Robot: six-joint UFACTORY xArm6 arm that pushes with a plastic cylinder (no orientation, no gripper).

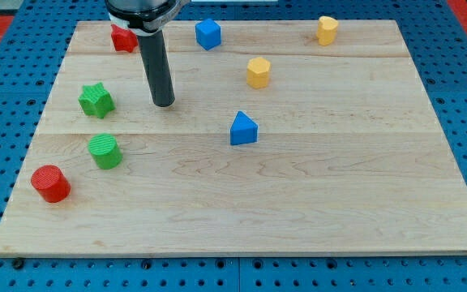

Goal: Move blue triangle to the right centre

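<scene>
The blue triangle (243, 129) lies near the middle of the wooden board (314, 203). My tip (163, 103) rests on the board to the upper left of the blue triangle, well apart from it. It stands to the right of the green star (96, 100), with a gap between them. The rod rises from the tip to the view's top.
A red block (123, 38), partly behind the rod, a blue cube (207, 34) and a yellow block (327, 30) lie along the top edge. A yellow hexagon (258, 71) is above the triangle. A green cylinder (104, 152) and a red cylinder (51, 182) are at the left.
</scene>
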